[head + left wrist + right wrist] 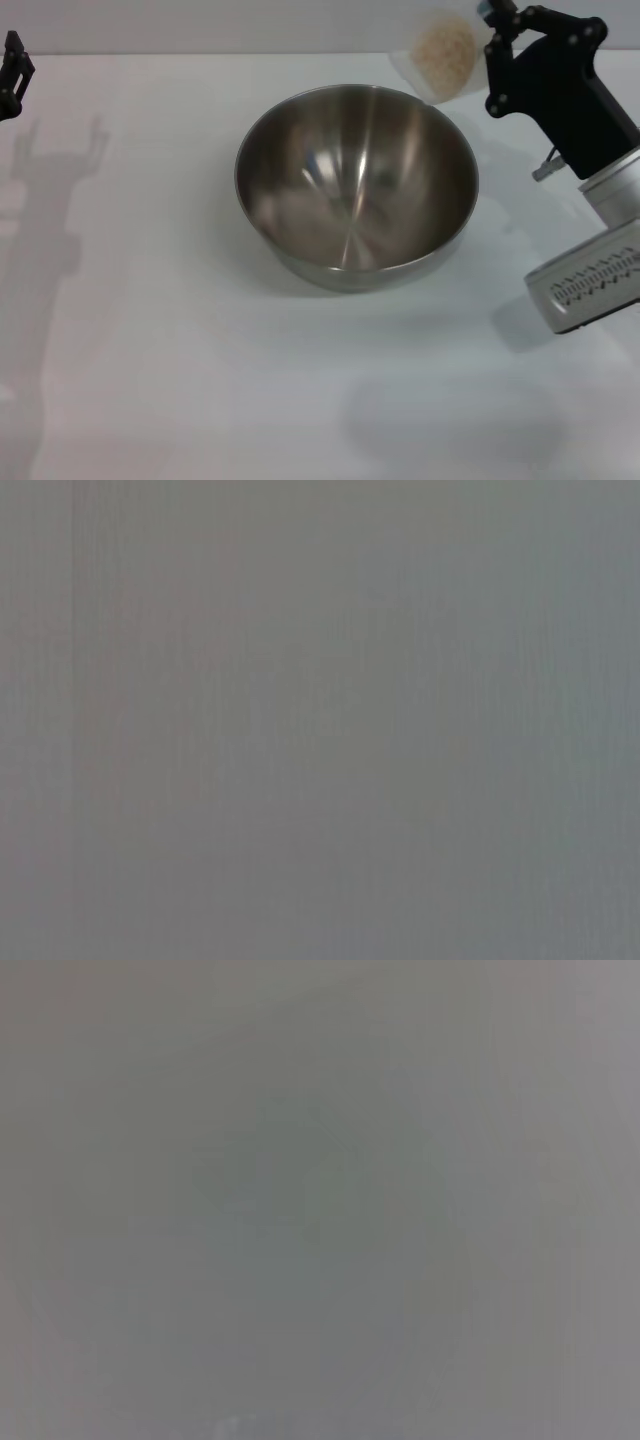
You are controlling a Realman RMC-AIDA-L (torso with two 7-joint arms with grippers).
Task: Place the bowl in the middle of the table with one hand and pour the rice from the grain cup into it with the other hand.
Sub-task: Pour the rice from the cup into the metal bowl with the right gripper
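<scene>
R gripper (490, 55) holds tilted grain cup (443, 55) by bowl (357, 185) rim.

Empty steel bowl (356, 180) mid-table (150, 350); tilted rice-filled (446, 50) grain cup (441, 60) beyond rim.

Pale wall strip (200, 25) at the far edge — soft, even light

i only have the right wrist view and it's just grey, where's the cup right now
Observer: The grain cup is held by the right gripper, tilted above the far right rim of the bowl.
Operator: any rice in the bowl yet
Observer: No, the bowl's inside is bare; the rice sits in the cup.
Operator: and the left arm
Observer: The left gripper is at the table's far left edge, well away from the bowl.
</scene>
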